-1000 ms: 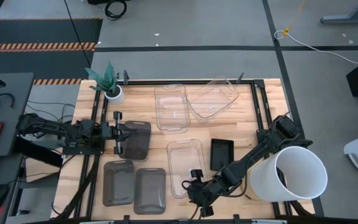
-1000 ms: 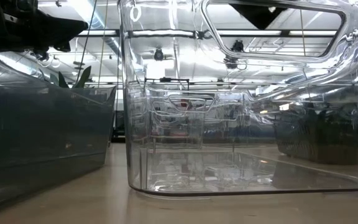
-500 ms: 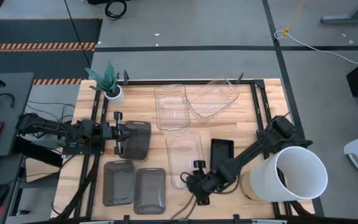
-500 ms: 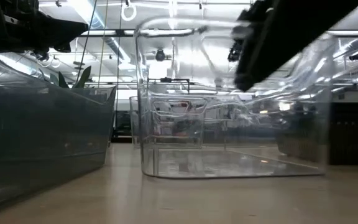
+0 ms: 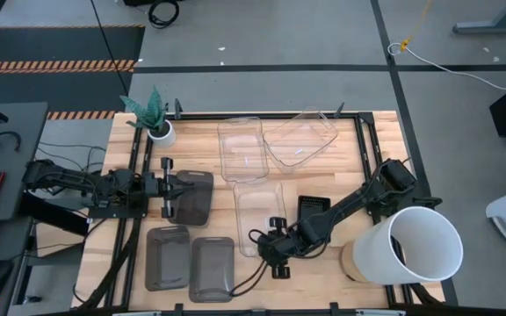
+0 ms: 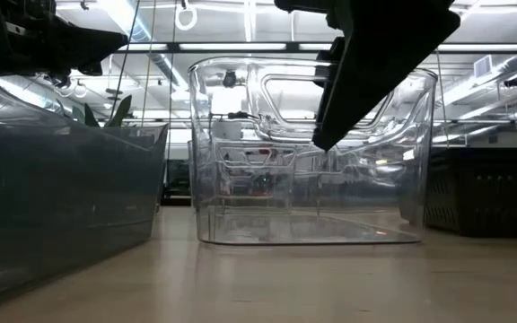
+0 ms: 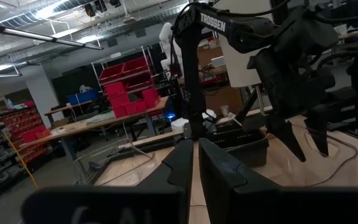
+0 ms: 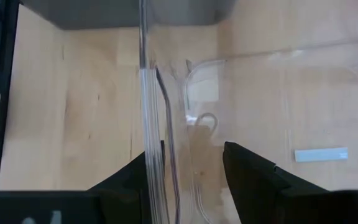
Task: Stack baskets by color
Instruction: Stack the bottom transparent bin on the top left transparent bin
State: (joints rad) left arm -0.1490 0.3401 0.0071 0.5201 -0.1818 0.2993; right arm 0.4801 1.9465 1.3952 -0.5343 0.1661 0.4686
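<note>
A clear basket [image 5: 260, 215] [image 6: 308, 152] stands flat on the wooden table, its far end close to a second clear basket [image 5: 242, 151]. My right gripper [image 5: 274, 254] [image 8: 194, 162] is open at the near end of the first one, slanting down, one finger on each side of the end wall. My left gripper [image 5: 181, 187] [image 7: 196, 155] is shut and level over a dark grey basket [image 5: 196, 200] at the table's left. Two more dark grey baskets [image 5: 167, 257] [image 5: 211, 268] sit near the front edge. A black perforated basket [image 5: 313, 216] lies right of the clear one. My right gripper straddles the clear basket's near end wall [image 8: 153, 118] from above, slanting toward the table's left. One finger [image 8: 247, 171] stands inside the basket, apart from the wall. The other finger [image 8: 138, 177] is outside, against the rim. The basket rests flat on the table.
A third clear basket [image 5: 299, 138] lies askew at the far right of the table. A big white bucket [image 5: 415, 246] lies at the right front beside my right arm. A small white plant pot [image 5: 159, 132] stands at the far left corner.
My right gripper has gone toward the table's far edge and slightly down, tipping more steeply. The clear basket has slid along the table with it, away from the front edge, until its far end came close to the second clear basket. The gap between the fingers shows no change.
</note>
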